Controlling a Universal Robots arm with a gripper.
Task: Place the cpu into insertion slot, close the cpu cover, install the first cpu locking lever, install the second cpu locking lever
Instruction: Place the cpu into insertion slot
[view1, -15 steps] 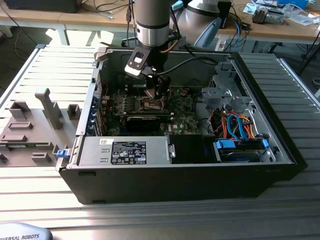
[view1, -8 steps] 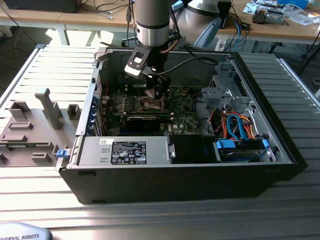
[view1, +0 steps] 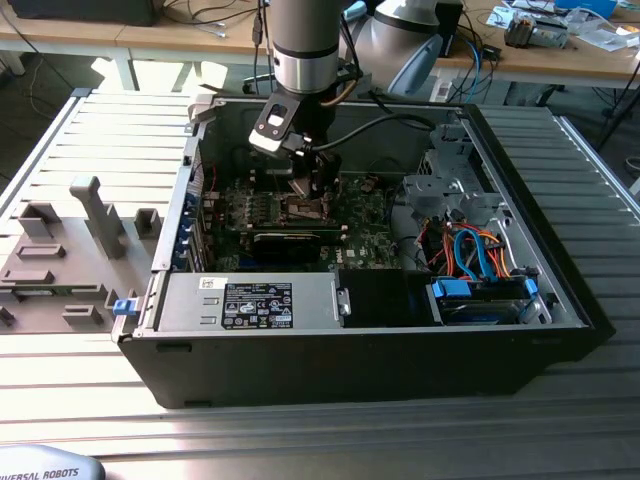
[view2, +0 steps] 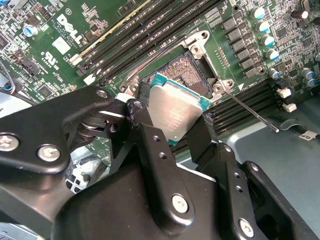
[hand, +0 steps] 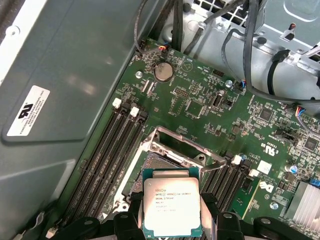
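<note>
Second wrist view: gripper (view2: 172, 119) clamping cpu (view2: 179, 107) half-hides insertion slot (view2: 189, 70).

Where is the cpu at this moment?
In the second wrist view the cpu is clamped in the tool, right at the open insertion slot on the green board.

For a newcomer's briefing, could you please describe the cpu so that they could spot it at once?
In the open computer case, look at the green motherboard. The cpu is the flat square chip clamped in the gripper close to the insertion slot, the only solid silver-topped square there.
</note>
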